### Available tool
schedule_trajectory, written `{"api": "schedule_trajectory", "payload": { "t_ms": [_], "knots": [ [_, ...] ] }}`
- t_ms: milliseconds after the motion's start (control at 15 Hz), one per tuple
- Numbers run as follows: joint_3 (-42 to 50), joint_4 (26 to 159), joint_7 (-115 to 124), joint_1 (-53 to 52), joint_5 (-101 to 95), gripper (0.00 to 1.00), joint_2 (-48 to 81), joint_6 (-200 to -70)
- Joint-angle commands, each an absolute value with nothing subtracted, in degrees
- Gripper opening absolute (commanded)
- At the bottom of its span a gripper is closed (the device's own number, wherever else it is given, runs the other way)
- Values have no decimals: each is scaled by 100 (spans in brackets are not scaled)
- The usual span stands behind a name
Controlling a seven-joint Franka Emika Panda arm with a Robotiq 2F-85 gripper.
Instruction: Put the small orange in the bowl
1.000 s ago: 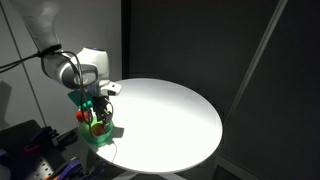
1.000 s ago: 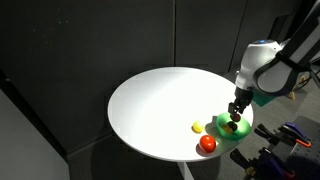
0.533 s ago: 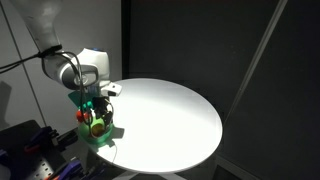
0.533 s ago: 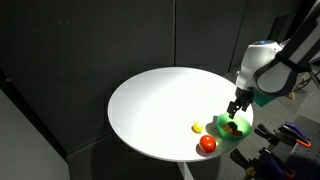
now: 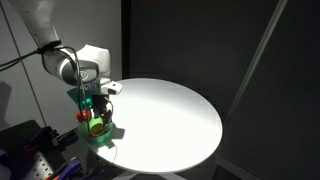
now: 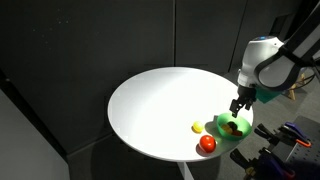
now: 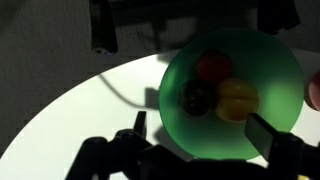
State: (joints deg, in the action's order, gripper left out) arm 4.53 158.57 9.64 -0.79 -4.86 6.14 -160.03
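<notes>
The green bowl (image 7: 262, 140) fills the middle of the wrist view. Inside it lie the small orange (image 7: 212, 68), a darker round piece (image 7: 195, 97) and a yellow-orange piece (image 7: 238, 100). My gripper (image 7: 203, 128) hangs open just above the bowl, one finger on each side, with nothing between them. In both exterior views the gripper (image 5: 94, 108) (image 6: 237, 106) stands right over the bowl (image 5: 100, 137) (image 6: 222, 127) near the rim of the round white table (image 6: 160, 105). The orange can be seen in the bowl in the second exterior view.
On the table beside the bowl in an exterior view are a larger red fruit (image 6: 207, 144) and a small yellow piece (image 6: 197, 127). The bowl sits close to the table's edge. Dark walls surround the white table (image 5: 170, 120).
The jaws have gone from partly open to wide open. The gripper has risen a little out of the bowl. The small orange has gone from the gripper into the bowl, and the bowl has not shifted.
</notes>
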Motion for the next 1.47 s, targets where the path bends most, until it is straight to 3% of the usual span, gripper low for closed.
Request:
{"api": "schedule_trajectory", "payload": {
  "t_ms": [0, 733, 1400],
  "knots": [
    [418, 16039, 755, 6, -498, 100, 14, -15544],
    [332, 15924, 734, 146, -602, 100, -826, -14259],
    [398, 15926, 294, 213, -345, 100, -1621, -14001]
  ]
}}
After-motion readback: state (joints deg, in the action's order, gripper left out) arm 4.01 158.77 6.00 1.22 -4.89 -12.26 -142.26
